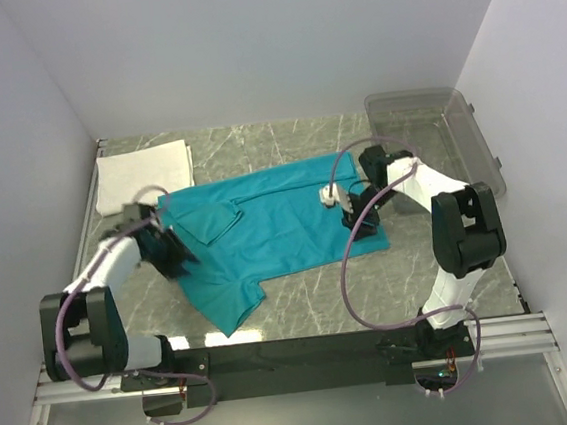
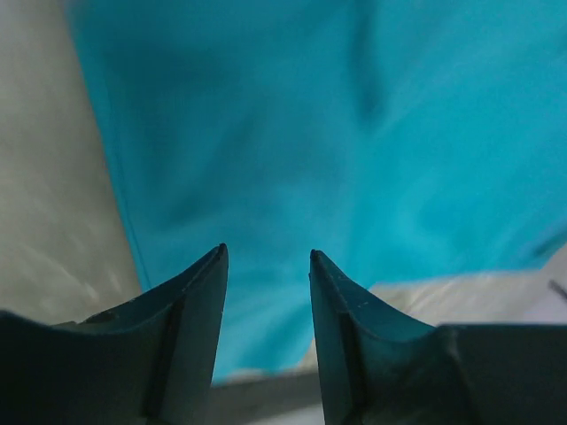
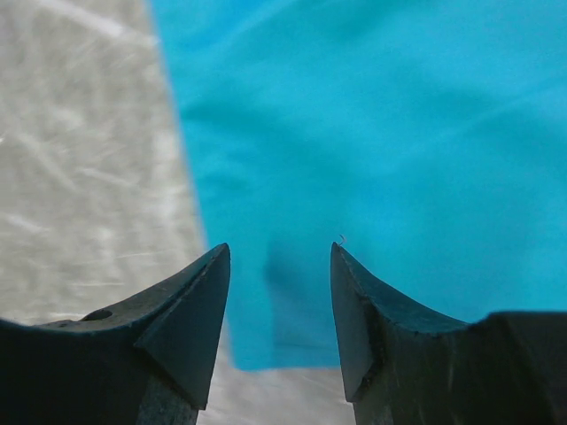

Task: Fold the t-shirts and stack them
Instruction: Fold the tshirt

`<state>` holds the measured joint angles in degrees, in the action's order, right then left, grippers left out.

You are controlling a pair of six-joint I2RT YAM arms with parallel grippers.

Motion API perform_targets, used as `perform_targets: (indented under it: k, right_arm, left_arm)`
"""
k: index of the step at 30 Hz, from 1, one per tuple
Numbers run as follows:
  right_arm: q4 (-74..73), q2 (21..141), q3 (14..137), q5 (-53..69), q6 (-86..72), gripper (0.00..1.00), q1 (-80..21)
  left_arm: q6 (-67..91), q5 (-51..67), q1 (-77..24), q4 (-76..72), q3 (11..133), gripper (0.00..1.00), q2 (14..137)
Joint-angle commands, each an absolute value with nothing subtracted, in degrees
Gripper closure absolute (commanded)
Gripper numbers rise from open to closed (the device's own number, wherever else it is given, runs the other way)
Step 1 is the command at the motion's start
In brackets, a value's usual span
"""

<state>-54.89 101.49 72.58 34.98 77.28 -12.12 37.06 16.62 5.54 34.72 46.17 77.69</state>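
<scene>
Across the middle of the marble-patterned table (image 1: 286, 137) lies the teal t-shirt (image 1: 275, 228), spread mostly flat, its long side running from 9 to 3 o'clock. One sleeve juts off the cloth toward 7 o'clock, and a smaller flap of the same fabric lies turned in over the body near the 10 o'clock corner.

At 10 o'clock on the table, just beyond the shirt's far-left corner, rests the white folded piece (image 1: 144, 174). The overhead view does not settle whether the two fabrics touch. A clear plastic bin (image 1: 477, 134) stands at 2 o'clock, against the right wall and right beside the shirt.

The left gripper (image 1: 172, 251) is low at the shirt's 9 o'clock edge. Its wrist view shows the fingers (image 2: 199, 301) parted, with nothing pinched between them and blurred teal cloth beyond the tips. Bare table shows at 9 o'clock of that frame.

The right gripper (image 1: 357, 220) is at the shirt's 3 o'clock edge. From its own camera the jaws also stand apart and hold nothing. Between the tips is a corner of the teal hem lying on the table, with bare stone from 7 round to 11 o'clock.
</scene>
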Motion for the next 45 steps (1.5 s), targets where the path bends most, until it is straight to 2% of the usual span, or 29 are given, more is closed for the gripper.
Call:
perform_targets:
  k: [1, 4, 8, 14, 22, 28, 34, 40, 45]
  right_arm:
    - [-52.0, 96.9, 66.9, 34.6, 78.7, 0.44, -12.1]
    - [-47.7, 95.7, 63.9, 32.7, 74.6, 0.45, -12.0]
    - [-44.6, 95.1, 62.1, 31.6, 71.0, 0.47, -12.0]
    - [-45.3, 94.3, 60.5, 32.2, 71.4, 0.47, -11.9]
    - [-45.9, 93.2, 58.2, 31.9, 71.2, 0.47, -12.0]
    - [-45.2, 93.4, 58.4, 31.9, 69.6, 0.47, -12.0]
    - [-45.1, 94.0, 59.3, 32.7, 68.3, 0.48, -12.0]
    - [-45.1, 93.7, 58.6, 32.8, 68.0, 0.48, -12.0]
    - [-45.7, 93.1, 58.9, 32.7, 67.8, 0.48, -11.9]
  left_arm:
    - [47.4, 20.5, -1.1, 40.6, 38.8, 0.53, 70.1]
    - [53.4, 20.0, -5.7, 42.2, 33.3, 0.52, 63.1]
    - [55.8, 17.2, -7.1, 46.5, 29.9, 0.50, 56.2]
    - [56.9, 15.5, -7.4, 49.3, 30.0, 0.50, 53.7]
    - [58.7, 14.9, -10.4, 52.7, 29.8, 0.49, 59.1]
    - [61.7, 21.5, -20.2, 51.1, 29.3, 0.49, 62.8]
    - [63.9, 21.1, -26.7, 48.3, 29.0, 0.50, 66.6]
    - [66.4, 19.2, -28.7, 43.2, 28.1, 0.52, 70.4]
    - [66.3, 17.1, -29.4, 42.3, 29.6, 0.58, 73.7]
